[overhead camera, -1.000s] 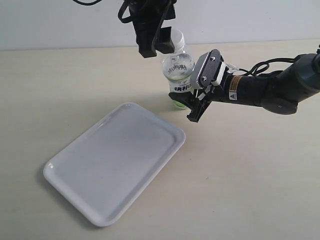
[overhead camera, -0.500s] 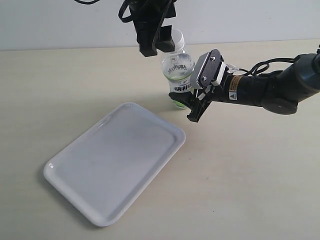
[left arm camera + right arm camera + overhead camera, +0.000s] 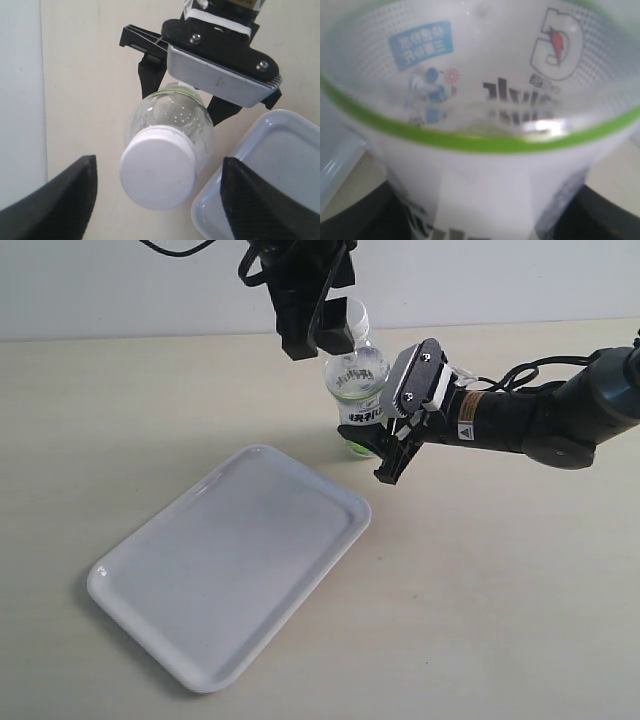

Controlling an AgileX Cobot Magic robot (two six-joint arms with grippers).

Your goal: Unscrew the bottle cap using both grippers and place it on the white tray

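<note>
The clear bottle (image 3: 357,380) with its white-and-green label stands upright on the table just beyond the white tray (image 3: 230,575). Its white bottle cap (image 3: 352,316) sits on the neck. My right gripper (image 3: 368,450), the one with the grey-white block, is shut on the bottle's lower body; in the right wrist view the bottle (image 3: 480,125) fills the frame with the black jaws pressed against both sides. My left gripper (image 3: 316,344) hangs over the top, open. In the left wrist view the bottle cap (image 3: 157,167) lies between its spread fingers (image 3: 55,200), with gaps on both sides.
The tray is bare, and its far corner (image 3: 280,165) lies close beside the bottle's base. The right arm (image 3: 540,420) stretches in low across the table from the right. A pale wall (image 3: 120,290) runs behind the table.
The left gripper has shifted very slightly around the cap. The bottle, the right gripper and the tray have not moved.
</note>
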